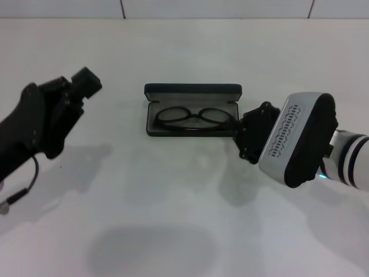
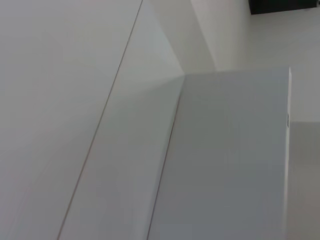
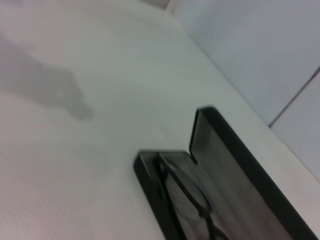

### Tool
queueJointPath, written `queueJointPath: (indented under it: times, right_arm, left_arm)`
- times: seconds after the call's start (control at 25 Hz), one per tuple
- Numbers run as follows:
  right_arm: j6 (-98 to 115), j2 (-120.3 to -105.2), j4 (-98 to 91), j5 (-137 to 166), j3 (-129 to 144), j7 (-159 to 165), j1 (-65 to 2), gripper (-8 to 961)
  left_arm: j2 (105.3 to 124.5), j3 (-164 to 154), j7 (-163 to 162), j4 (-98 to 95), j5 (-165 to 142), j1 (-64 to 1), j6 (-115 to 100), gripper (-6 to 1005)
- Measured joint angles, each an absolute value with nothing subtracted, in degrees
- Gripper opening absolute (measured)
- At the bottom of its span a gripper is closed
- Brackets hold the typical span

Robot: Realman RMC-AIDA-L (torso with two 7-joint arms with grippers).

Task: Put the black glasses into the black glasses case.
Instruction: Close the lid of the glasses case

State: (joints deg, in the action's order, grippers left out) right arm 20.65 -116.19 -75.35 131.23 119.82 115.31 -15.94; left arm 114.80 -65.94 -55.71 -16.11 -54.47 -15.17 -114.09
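Note:
The black glasses case [image 1: 193,90] lies open at the middle of the table, its lid standing up at the far side. Inside it, on the grey lining, rest the black glasses [image 1: 196,118]. My right gripper [image 1: 242,134] sits at the case's right end, right by the end of the glasses; whether it touches them is hidden. The right wrist view shows the case [image 3: 240,160] up close with the glasses [image 3: 187,192] in its tray. My left gripper [image 1: 86,83] is raised at the far left, well away from the case.
The table top [image 1: 173,219] is white and bare around the case. A white wall [image 1: 184,8] runs along the far edge. The left wrist view shows only white wall panels and a dark patch [image 2: 280,6] in one corner.

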Motion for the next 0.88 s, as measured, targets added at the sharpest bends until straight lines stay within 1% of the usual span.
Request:
queueJointPath:
  times: [0.08, 0.16, 0.24, 0.4, 0.48, 0.52, 0.56, 0.6, 0.64, 0.72, 0.76, 0.88]
  right_arm:
    - [22.40, -116.05, -76.74, 126.18, 119.66, 115.31, -15.09, 45]
    - [24.13, -115.75, -77.89, 122.17, 118.77, 115.19, -14.07, 46]
    - [27.74, -115.48, -79.23, 118.90, 116.24, 115.00, -12.67, 47]
    - [41.18, -115.50, -80.65, 112.39, 108.05, 112.97, -11.53, 48]
    - [47.35, -115.49, -80.41, 107.77, 104.42, 108.98, -11.49, 49]
    - [51.27, -115.49, -79.96, 104.48, 102.29, 105.78, -11.46, 49]
    - [51.27, -115.49, -79.96, 104.48, 102.29, 105.78, -11.46, 50]
    - [60.38, -115.52, -78.33, 98.31, 97.65, 99.18, -11.50, 50]
    - [61.40, -115.54, -78.06, 97.87, 97.04, 98.65, -11.55, 53]
    - [66.07, -115.56, -77.07, 96.55, 94.70, 96.89, -11.85, 59]
    - [67.54, -115.57, -76.69, 96.42, 94.06, 96.59, -11.92, 62]
    - [68.95, -115.58, -76.08, 96.33, 93.54, 96.30, -11.83, 98]
  left_arm:
    - [114.34, -64.96, -56.78, -16.46, -54.27, -16.41, -113.45, 40]
    - [113.52, -63.97, -58.29, -16.74, -54.66, -19.08, -112.12, 42]
    - [112.36, -63.83, -60.03, -16.81, -55.32, -23.02, -109.60, 43]
    - [109.00, -64.21, -67.79, -20.22, -62.19, -32.18, -100.18, 48]
    - [107.80, -64.10, -73.73, -24.02, -69.20, -36.37, -94.73, 51]
    - [107.55, -63.96, -76.59, -26.01, -72.83, -38.05, -91.62, 53]
    - [107.47, -63.87, -79.20, -28.29, -76.44, -39.62, -88.35, 80]
    - [107.52, -63.82, -80.31, -29.47, -78.03, -40.27, -86.51, 107]
    - [107.68, -63.80, -81.69, -31.07, -80.33, -41.03, -83.89, 135]
    - [108.50, -63.77, -83.75, -33.01, -86.86, -43.44, -78.24, 189]
    - [108.50, -63.77, -83.75, -33.01, -86.86, -43.44, -78.24, 190]
    - [109.77, -63.78, -85.58, -32.54, -94.03, -45.77, -74.52, 194]
